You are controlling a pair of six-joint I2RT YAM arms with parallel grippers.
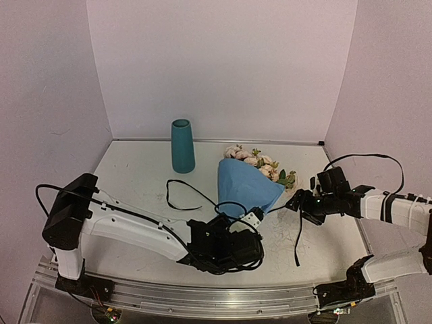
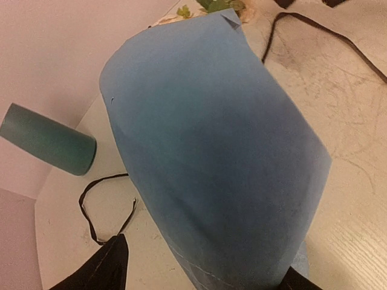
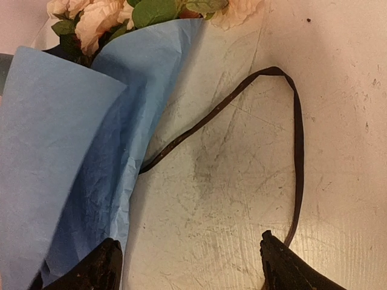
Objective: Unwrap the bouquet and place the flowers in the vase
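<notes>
On the left, the vase stands upright toward the back of the table, apart from the bouquet. A loop of black ribbon lies on the table in front of the vase and left of the bouquet. The left end effector sits at the cone's narrow near end. In its wrist view the blue paper fills only the right part of the gap between its fingers, and we cannot tell whether they press on it or only straddle it. From there the bouquet's long axis runs away from us and a little right, ending in the flowers at the far mouth. The right end effector hovers just right of the cone's edge. It is open, with only bare table and a strand of ribbon between its fingers. We judge the left arm nearer the stem end and the right arm nearer the paper's free edge.
</notes>
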